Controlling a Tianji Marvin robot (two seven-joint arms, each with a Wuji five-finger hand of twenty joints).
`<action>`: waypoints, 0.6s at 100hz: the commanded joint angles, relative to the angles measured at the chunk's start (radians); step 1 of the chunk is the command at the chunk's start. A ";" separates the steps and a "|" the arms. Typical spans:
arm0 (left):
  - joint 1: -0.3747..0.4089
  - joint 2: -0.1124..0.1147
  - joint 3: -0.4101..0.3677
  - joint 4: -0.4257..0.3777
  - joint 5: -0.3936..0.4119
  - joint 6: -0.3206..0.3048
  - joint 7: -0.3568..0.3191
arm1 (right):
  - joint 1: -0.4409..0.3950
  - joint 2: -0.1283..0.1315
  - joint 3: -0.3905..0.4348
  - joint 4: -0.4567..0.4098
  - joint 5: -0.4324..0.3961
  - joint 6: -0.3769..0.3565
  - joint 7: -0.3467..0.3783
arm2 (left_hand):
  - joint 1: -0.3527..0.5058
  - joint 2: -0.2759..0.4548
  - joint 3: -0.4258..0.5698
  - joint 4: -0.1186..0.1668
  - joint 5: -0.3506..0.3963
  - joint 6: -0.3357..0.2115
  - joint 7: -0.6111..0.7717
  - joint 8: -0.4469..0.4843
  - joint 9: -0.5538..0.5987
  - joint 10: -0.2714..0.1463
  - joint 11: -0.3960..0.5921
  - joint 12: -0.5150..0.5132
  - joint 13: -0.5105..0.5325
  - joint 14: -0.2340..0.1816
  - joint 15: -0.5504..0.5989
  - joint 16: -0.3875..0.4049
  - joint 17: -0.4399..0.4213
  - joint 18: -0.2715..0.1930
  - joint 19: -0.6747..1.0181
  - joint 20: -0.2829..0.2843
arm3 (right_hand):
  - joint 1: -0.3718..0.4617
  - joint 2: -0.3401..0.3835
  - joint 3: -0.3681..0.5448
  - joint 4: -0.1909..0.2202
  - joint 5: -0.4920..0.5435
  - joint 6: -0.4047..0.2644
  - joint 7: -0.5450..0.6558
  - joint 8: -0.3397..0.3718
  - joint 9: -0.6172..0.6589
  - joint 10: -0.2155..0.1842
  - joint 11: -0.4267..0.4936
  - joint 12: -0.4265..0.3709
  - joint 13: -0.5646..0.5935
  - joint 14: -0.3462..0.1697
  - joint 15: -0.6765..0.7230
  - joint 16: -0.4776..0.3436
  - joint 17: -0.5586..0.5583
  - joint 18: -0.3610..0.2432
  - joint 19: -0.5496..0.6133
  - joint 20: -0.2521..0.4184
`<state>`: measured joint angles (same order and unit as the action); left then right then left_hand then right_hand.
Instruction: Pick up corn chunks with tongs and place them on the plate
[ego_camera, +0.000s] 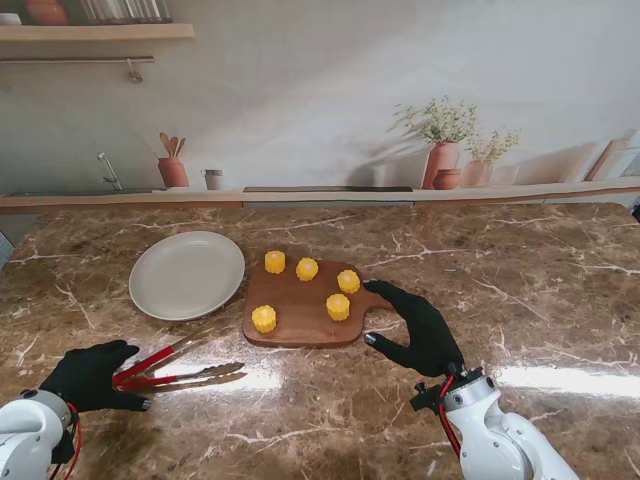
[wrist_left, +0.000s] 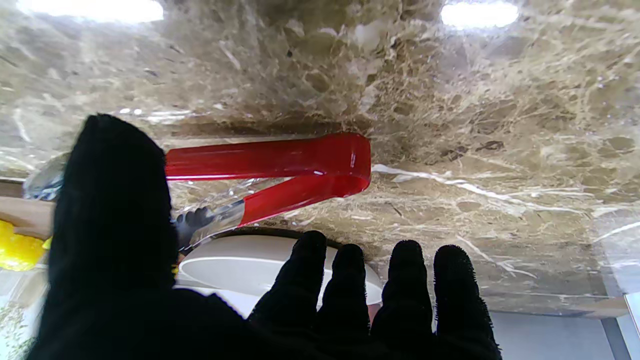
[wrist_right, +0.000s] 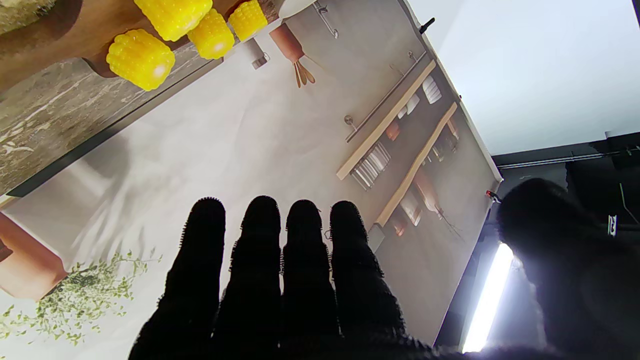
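Observation:
Several yellow corn chunks (ego_camera: 338, 307) stand on a wooden cutting board (ego_camera: 300, 300) at mid-table. A white plate (ego_camera: 187, 274) lies just left of the board, with nothing on it. Red-handled tongs (ego_camera: 180, 366) lie flat on the table nearer to me, metal tips toward the board. My left hand (ego_camera: 88, 376) is open at the tongs' handle end, fingers stretched out. In the left wrist view the tongs (wrist_left: 300, 160) rest on the marble beyond my fingertips (wrist_left: 310, 250). My right hand (ego_camera: 425, 330) is open beside the board's handle. The right wrist view shows corn chunks (wrist_right: 142, 57).
The brown marble table top (ego_camera: 520, 280) runs wide to the right of the board. A ledge (ego_camera: 330, 195) and a printed kitchen backdrop with pots close off the far side.

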<state>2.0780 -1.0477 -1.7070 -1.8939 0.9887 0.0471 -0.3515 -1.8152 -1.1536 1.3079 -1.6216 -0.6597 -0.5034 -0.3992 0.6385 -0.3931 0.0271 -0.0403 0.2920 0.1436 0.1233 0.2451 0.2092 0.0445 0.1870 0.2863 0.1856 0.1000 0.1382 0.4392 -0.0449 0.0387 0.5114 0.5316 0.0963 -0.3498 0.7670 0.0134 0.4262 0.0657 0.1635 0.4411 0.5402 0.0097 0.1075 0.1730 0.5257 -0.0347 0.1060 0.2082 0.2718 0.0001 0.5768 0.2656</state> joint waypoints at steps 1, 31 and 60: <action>-0.014 0.003 0.015 0.026 0.007 0.001 0.003 | -0.008 -0.003 0.002 0.004 0.005 0.000 0.016 | 0.008 -0.031 -0.038 0.003 -0.054 0.017 -0.010 0.023 -0.040 0.001 -0.019 0.015 -0.030 -0.024 -0.018 -0.013 -0.012 -0.022 -0.028 0.034 | -0.005 -0.017 0.020 -0.027 -0.016 -0.014 -0.009 0.008 0.009 -0.017 -0.008 0.018 0.031 0.001 0.003 0.011 0.008 0.000 0.022 0.024; -0.078 0.011 0.071 0.084 0.029 0.010 -0.008 | -0.011 -0.002 0.004 0.003 0.009 -0.006 0.022 | 0.044 -0.015 -0.017 0.018 -0.056 -0.024 0.035 0.079 -0.031 -0.025 -0.001 0.049 -0.002 -0.026 -0.001 0.008 -0.009 -0.013 -0.007 0.087 | -0.004 -0.013 0.025 -0.029 -0.013 -0.016 -0.006 0.009 0.014 -0.018 -0.006 0.020 0.034 0.007 0.004 0.014 0.013 0.009 0.029 0.034; -0.100 0.013 0.102 0.115 0.069 0.034 0.000 | -0.015 -0.002 0.008 0.001 0.015 -0.011 0.028 | 0.056 -0.005 0.327 -0.003 -0.128 -0.116 0.292 0.340 -0.019 -0.039 0.047 0.090 0.031 -0.023 0.015 0.044 -0.009 0.002 0.041 0.109 | -0.002 0.005 0.022 -0.029 -0.010 -0.018 -0.006 0.008 0.021 -0.019 -0.004 0.023 0.036 0.009 0.004 0.016 0.020 0.015 0.036 0.041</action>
<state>1.9730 -1.0364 -1.6098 -1.7892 1.0482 0.0703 -0.3512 -1.8192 -1.1537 1.3145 -1.6234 -0.6493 -0.5125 -0.3830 0.6607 -0.4027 0.2946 -0.0403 0.2105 0.0644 0.3542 0.5326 0.2094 0.0195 0.2091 0.3572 0.1949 0.0998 0.1381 0.4666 -0.0449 0.0374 0.5233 0.6172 0.0965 -0.3501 0.7772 0.0134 0.4262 0.0656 0.1635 0.4411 0.5499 0.0097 0.1093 0.1827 0.5259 -0.0253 0.1072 0.2089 0.2883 0.0128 0.5998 0.2795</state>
